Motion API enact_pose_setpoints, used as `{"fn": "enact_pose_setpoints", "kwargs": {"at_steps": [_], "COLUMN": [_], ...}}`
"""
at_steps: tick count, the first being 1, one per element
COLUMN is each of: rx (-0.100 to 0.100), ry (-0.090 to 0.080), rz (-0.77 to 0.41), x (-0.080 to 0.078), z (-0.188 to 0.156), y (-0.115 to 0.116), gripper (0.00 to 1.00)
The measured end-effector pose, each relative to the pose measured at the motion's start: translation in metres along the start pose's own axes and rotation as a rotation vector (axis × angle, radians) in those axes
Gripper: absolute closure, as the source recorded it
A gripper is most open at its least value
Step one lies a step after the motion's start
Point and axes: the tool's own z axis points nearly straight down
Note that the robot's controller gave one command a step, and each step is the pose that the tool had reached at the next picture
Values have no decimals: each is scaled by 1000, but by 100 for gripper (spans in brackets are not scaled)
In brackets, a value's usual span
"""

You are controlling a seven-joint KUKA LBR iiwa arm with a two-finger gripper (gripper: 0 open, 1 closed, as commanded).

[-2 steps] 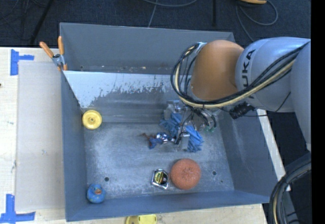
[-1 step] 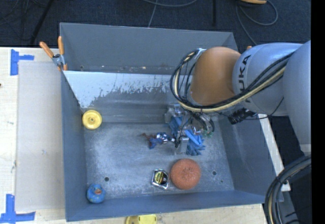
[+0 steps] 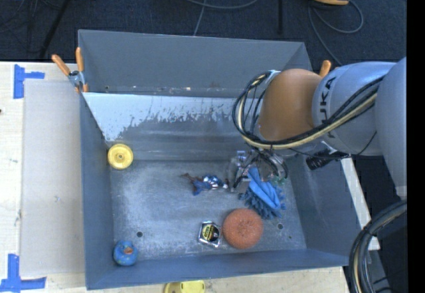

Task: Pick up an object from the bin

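Scuffed matt grey metal bin [image 3: 166,125]; rough orange ball [image 3: 242,228], glossy yellow disc [image 3: 120,157].

Yellow disc [image 3: 120,156], blue ball [image 3: 125,253], orange ball [image 3: 242,228]

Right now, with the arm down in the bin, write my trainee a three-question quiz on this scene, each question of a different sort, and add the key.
1. True or false: the yellow round thing lies by the left wall of the bin, far from the gripper.
2. Choose one. Which lies closest to the gripper? A: the blue bristly thing. B: the blue toy in the near left corner. C: the yellow round thing.
3. Fill the gap: the black-and-yellow thing lies just left of a ball coloured ______.
Key: 1 true; 2 A; 3 orange.
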Motion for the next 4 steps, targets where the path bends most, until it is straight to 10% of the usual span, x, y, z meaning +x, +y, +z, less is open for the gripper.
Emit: {"fn": "enact_pose_setpoints", "kwargs": {"at_steps": [2, 3, 4], "rx": [0, 0, 0], "ry": [9, 0, 1], "rz": [7, -11, -9], "x": [17, -1, -1], "z": [-48, -82, -82], "y": [-2, 10, 10], "gripper": [100, 0, 0]}}
